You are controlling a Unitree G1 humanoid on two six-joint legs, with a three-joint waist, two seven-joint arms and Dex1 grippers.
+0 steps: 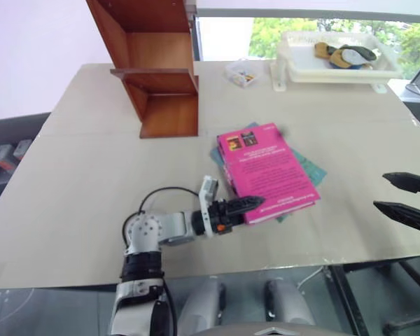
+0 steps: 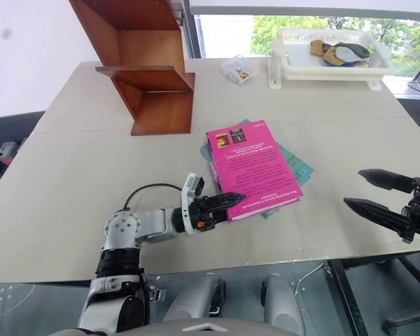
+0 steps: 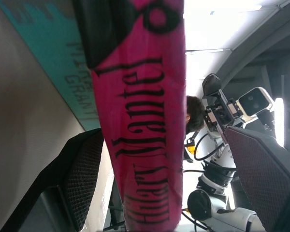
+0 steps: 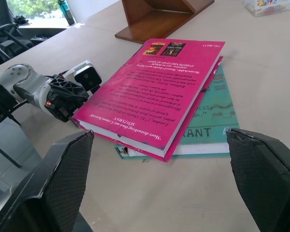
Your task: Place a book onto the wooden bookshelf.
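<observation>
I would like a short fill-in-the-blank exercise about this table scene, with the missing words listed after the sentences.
1. The pink book lies on top of a thinner ____ book.
2. The left gripper has one finger above and one below the pink book's ____ edge, jaws apart.
3. The white tray stands at the far side of the table, to the ____ of the wooden bookshelf.
4. The right gripper is ____ and holds nothing.

Missing words: teal; spine; right; open

A lab or office — large windows (image 1: 315, 31), camera rig (image 3: 232, 111), cabled gear (image 1: 7, 155).
</observation>
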